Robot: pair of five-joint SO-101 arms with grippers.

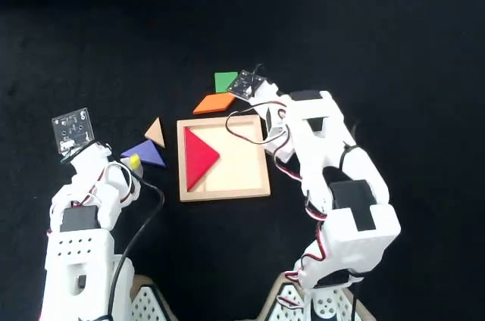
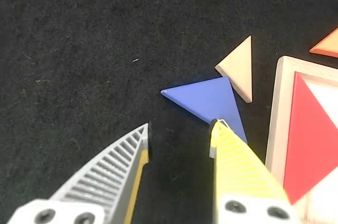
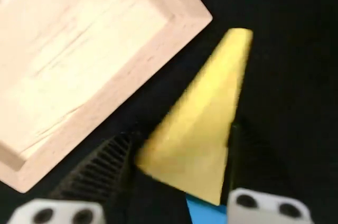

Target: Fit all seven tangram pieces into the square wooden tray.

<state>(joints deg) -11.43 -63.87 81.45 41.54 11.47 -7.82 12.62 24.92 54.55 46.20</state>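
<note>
step in hand: placing the second piece. the tray (image 1: 223, 195) sits mid-table on the black cloth (image 1: 91, 48) with one piece seated, a red triangle (image 1: 198, 156) against its left wall, the rest of the floor bare wood. the right gripper (image 3: 179, 145) hangs just outside the tray's far right corner, and its jaws are still closing on a yellow triangle (image 3: 206, 102), which is blurred, tip pointing away from the wrist and lying off the tray rim, not over the floor. a sliver of lighter blue shows under its wide end; cannot tell what it is. the left gripper (image 2: 180, 129) is parted and empty, just left of the tray, its yellow finger tip at the edge of the blue triangle (image 2: 208, 100). the tan triangle (image 2: 240, 68) touches that blue one corner to corner. the orange piece (image 1: 214, 103) and green square (image 1: 226, 81) lie beyond the tray's far edge. judgement: early in the task. next move calls for carrying the yellow triangle in over the rim, turning it so an edge meets the red one or a wall, then lowering it flat before release. risk: an edge catching on the rim and leaving it tilted.
</note>
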